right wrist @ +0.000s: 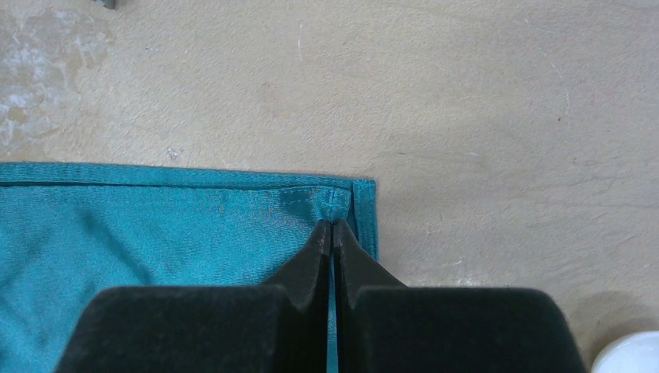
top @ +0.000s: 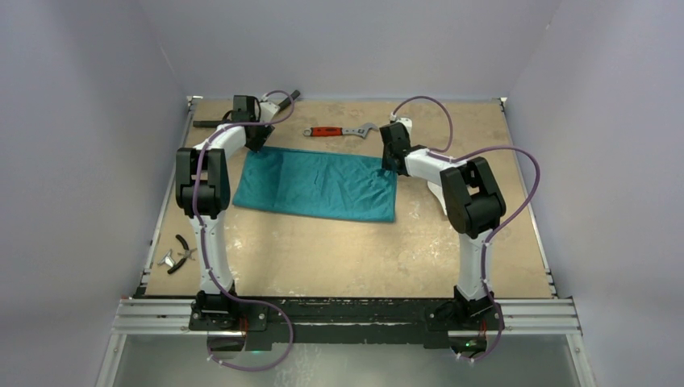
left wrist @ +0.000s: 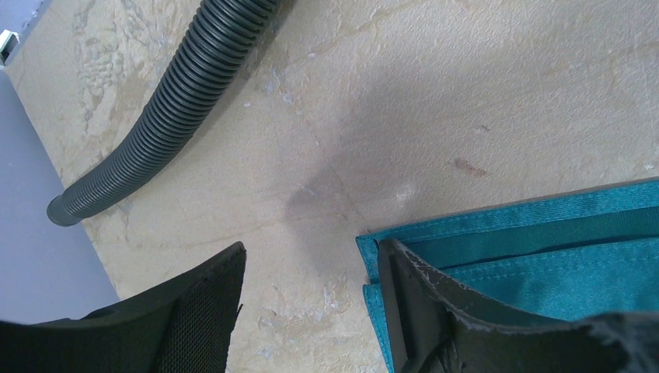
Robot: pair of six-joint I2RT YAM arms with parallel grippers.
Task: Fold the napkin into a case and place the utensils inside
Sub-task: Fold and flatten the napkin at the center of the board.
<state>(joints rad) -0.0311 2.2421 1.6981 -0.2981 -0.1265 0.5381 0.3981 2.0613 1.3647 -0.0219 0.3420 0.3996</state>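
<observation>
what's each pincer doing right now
Left pincer: open, over a corner of the napkin.
Right pincer: closed, pinching another napkin corner.

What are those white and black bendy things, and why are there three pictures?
They are two robot arms bolted to a table. The big picture looks down from above; the other two come from small cameras on each wrist. On the table lie a teal napkin, a red-handled wrench and small pliers. The right end effector, its pincer hand, is pinched shut on one napkin corner. The left end effector is open at another corner, holding nothing.
</observation>
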